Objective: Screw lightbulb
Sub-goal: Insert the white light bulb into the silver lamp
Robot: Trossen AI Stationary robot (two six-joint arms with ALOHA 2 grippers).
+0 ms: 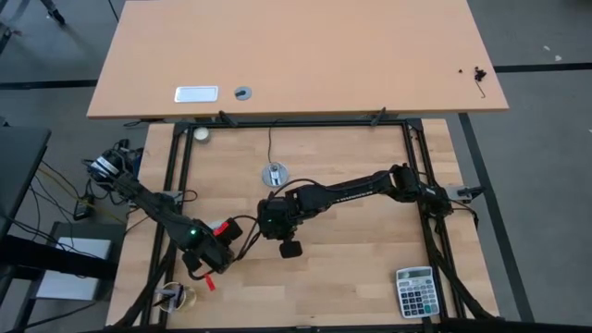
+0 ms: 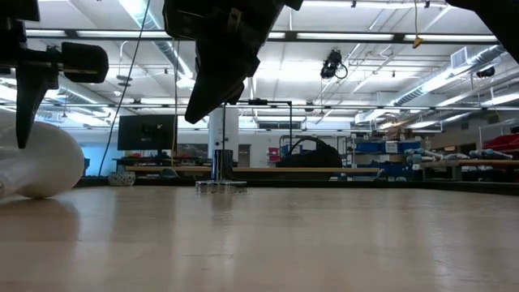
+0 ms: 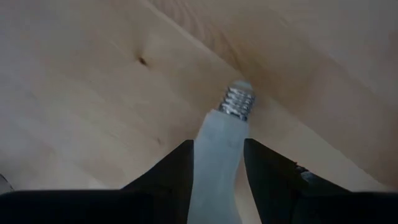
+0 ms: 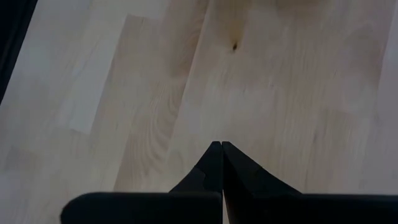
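Observation:
The white lightbulb [image 3: 214, 168] sits between the fingers of my left gripper [image 3: 217, 146], at the table's near left [image 1: 208, 254]. Its grey screw base [image 3: 239, 101] points away from the gripper. In the high view the gripper hides the bulb. In the low view the bulb [image 2: 36, 166] is down at the table top. The round grey socket [image 1: 275, 174] with its black cord lies flat on the table, farther back near the middle; it also shows in the low view [image 2: 220, 185]. My right gripper [image 4: 221, 146] is shut and empty above the table's middle [image 1: 289, 246]. My left gripper, still part open, has the bulb's white tapering body [image 3: 205, 143] between its two fingers, one on each side. The fingers lie along the bulb, and the screw base sticks out past their tips. Whether the bulb's round part [image 2: 49, 182] rests on the table, I cannot tell.
A small white ball [image 1: 201, 134] lies at the far left of the table. A calculator [image 1: 415, 291] lies at the near right. A small pale ringed object [image 1: 174, 296] lies at the near left edge. A black frame [image 1: 412, 148] borders the work area.

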